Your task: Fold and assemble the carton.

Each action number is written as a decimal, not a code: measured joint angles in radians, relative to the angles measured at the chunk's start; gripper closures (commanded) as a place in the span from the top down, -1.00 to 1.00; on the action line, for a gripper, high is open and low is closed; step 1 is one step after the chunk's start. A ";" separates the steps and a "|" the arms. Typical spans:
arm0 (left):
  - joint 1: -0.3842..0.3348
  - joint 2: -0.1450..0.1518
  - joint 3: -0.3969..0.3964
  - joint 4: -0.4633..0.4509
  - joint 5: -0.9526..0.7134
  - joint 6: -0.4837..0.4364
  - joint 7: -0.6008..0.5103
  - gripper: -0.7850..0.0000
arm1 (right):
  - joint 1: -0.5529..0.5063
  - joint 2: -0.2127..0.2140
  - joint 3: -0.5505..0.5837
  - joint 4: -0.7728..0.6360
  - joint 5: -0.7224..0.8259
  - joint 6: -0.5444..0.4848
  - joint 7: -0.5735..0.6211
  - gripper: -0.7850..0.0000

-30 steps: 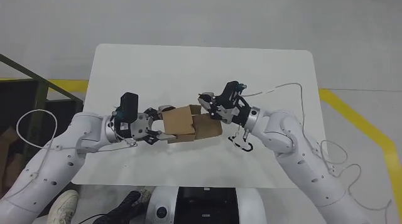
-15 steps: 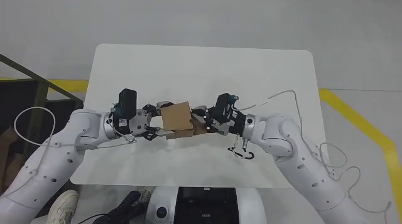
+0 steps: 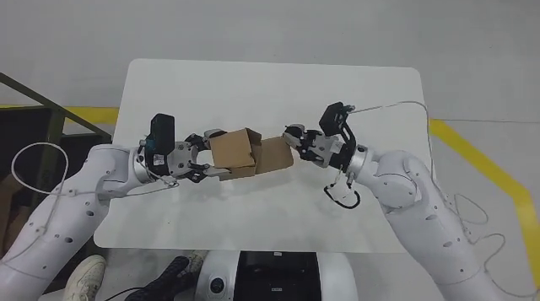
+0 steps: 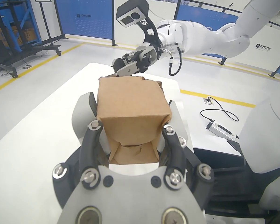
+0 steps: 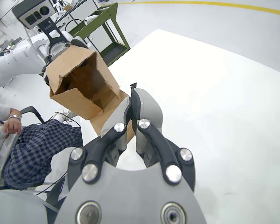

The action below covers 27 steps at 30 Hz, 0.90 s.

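The carton (image 3: 239,151) is held over the middle of the tabletop (image 3: 278,90), well apart from every edge. Its brown squared body is clamped by the left gripper (image 3: 207,156), and the right gripper (image 3: 292,137) is shut and empty by a flap.

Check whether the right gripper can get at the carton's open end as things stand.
Probably yes: the left gripper clamps the carton by its closed end, so the open end faces the right gripper with nothing between; its fingers look shut and empty by the flap.
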<state>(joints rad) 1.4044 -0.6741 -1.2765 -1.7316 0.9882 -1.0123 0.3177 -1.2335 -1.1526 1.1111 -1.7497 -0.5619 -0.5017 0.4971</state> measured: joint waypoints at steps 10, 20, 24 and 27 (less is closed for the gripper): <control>0.025 0.004 -0.021 -0.005 0.021 0.000 0.032 0.15 | 0.003 0.004 0.041 0.034 0.189 0.217 0.152 -1.00; 0.043 0.008 -0.033 -0.009 0.036 0.000 0.055 0.12 | 0.049 -0.013 -0.020 0.187 0.535 0.211 0.324 -1.00; 0.044 0.010 -0.035 -0.014 0.039 0.000 0.059 0.11 | 0.091 -0.021 -0.033 0.281 0.737 0.223 0.438 -0.93; 0.044 0.010 -0.033 -0.019 0.040 0.000 0.059 0.11 | 0.124 -0.029 -0.049 0.352 0.864 0.227 0.516 -0.87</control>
<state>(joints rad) 1.4480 -0.6638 -1.3096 -1.7505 1.0286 -1.0123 0.3770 -1.1093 -1.1814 1.0619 -1.3974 0.3016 -0.2746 1.0132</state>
